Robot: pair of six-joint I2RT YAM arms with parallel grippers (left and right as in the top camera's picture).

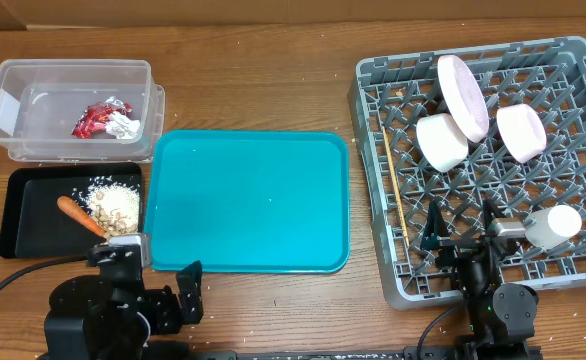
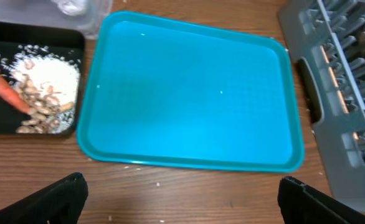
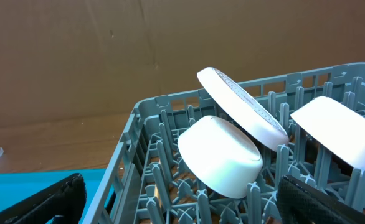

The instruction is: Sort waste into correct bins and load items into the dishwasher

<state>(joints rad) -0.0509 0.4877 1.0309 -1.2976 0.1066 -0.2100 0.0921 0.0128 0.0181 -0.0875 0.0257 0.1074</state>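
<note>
Overhead view, table read as a clock face: the grey dish rack (image 1: 371, 72) fills the 3 o'clock side. The teal serving tray (image 1: 248, 200) lies at the centre, bare apart from a few specks. A clear plastic tub (image 1: 33, 105) sits at 10 o'clock, with a shallow black tray (image 1: 33, 215) just below it at 8 o'clock.

Inside the rack, a round white plate (image 1: 463, 95) leans on edge at 12 o'clock. A white bowl (image 1: 442, 141) is tipped against the pegs at 11 o'clock, and a pale pink bowl (image 1: 521, 132) at 1 o'clock. A small white cup (image 1: 554, 225) lies on its side at 4 o'clock. Light wooden chopsticks (image 1: 394, 188) rest along the 9 o'clock side.

In the black tray an orange carrot (image 1: 81, 215) lies touching the beige food scraps and grains (image 1: 115, 202). Red and silver foil wrappers (image 1: 104, 120) sit in the tub.

The left gripper (image 2: 182, 205) hangs at 7 o'clock, near the teal tray's edge, fingers spread wide and empty. The right gripper (image 3: 182, 202) hangs over the middle of the rack, likewise released, grasping nothing.

By this layout the sorting and loading look finished. Every dish is racked and all waste is in the tub or the black tray. Only loose crumbs on the table (image 1: 273, 60) might remain.
</note>
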